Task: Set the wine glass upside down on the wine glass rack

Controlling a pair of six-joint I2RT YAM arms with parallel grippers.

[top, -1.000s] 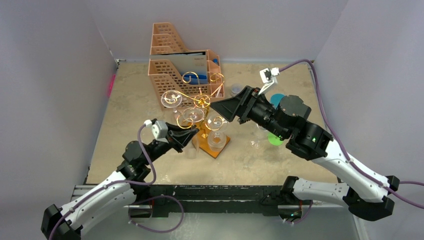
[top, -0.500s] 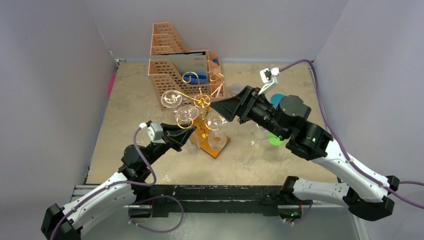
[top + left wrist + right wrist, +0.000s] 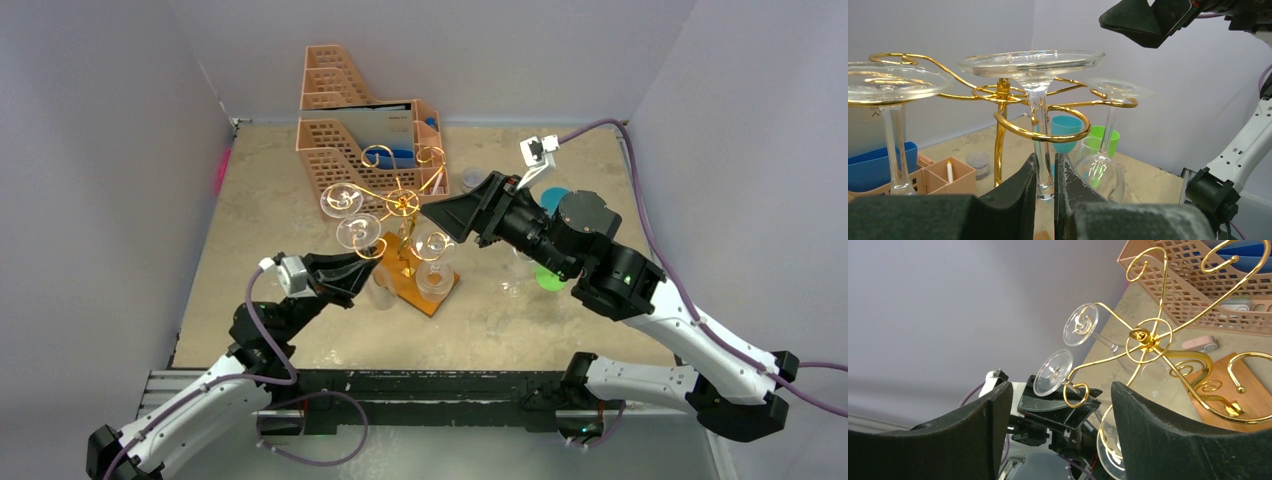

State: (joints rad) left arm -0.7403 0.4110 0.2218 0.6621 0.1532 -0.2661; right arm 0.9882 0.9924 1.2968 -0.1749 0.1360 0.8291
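Pale grey walls close in a sandy bench (image 3: 250,200). The left gripper (image 3: 1045,160) is clamped on the stem of the wine glass (image 3: 1034,64), which it holds foot-up, the foot still raised over a scroll of the wine glass rack (image 3: 999,135) just above its fingers. The right gripper (image 3: 1060,386) hovers with its fingers spread wide, the rack's hub just ahead of it.

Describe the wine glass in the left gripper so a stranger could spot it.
Find the gold wire wine glass rack mid-table, in front of the peach organizer. Three glasses are upside down at it. Yours is the front-left wine glass, the only one whose stem the left gripper pinches.
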